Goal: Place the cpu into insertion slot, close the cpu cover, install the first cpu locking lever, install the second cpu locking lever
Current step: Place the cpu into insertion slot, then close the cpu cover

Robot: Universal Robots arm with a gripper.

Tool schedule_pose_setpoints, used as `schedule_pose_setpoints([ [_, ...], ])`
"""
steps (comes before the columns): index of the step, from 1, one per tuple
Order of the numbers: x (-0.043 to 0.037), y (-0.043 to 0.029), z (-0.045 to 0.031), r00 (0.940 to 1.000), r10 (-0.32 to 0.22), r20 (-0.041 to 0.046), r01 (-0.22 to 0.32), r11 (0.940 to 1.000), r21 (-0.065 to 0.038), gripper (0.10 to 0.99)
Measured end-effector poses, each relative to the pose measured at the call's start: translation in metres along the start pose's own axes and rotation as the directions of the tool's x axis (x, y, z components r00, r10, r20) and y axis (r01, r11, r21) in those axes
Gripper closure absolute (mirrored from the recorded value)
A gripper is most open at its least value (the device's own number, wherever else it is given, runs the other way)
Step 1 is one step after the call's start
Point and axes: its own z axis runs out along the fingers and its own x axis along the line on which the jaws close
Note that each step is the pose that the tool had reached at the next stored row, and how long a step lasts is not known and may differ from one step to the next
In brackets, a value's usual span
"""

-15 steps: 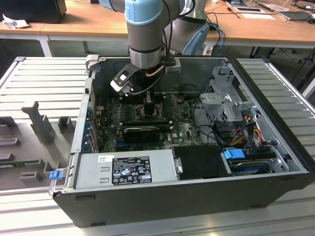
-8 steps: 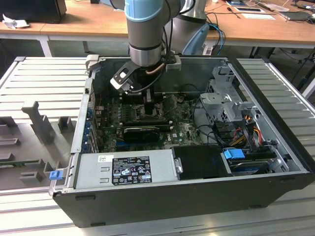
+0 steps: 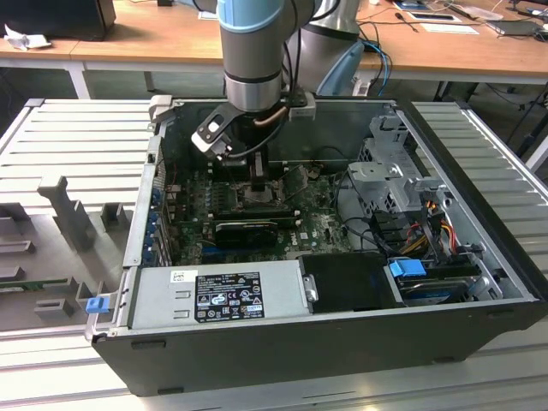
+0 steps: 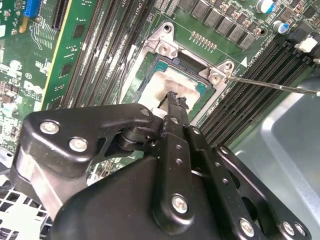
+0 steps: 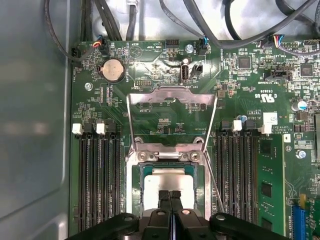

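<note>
In the first wrist view the gripper is standing with its two fingers closed against each other and holding nothing. The tips are resting on the cpu or just above it; I cannot tell which. The cpu is lying directly under the tips, flat inside the slot, so the placing is looking done. Beyond the tips the cover is standing open, raised over the board. To one side of the gripper, in the second wrist view, a thin lever is sticking out, not latched. I judge that the step in hand is seating the cpu. For this the tips should be pressing only lightly and at the middle, so that the cpu is not tilting in the slot, and they should not be touching the cover.
</note>
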Motion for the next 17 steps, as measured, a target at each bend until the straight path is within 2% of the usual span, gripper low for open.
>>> schedule_pose_setpoints([
  [7,0.0000,0.0013,-0.0030,1.0000,0.000,0.0001,0.000,1.0000,0.000,0.980],
  [9,-0.0001,0.0075,-0.0025,1.0000,0.002,0.0002,-0.002,1.0000,0.002,0.980],
  [11,-0.0006,0.0104,-0.0022,1.0000,0.001,0.0001,-0.001,1.0000,0.002,0.980],
  [17,-0.0006,0.0108,-0.0043,1.0000,0.002,0.0001,-0.002,1.0000,0.002,0.980],
])
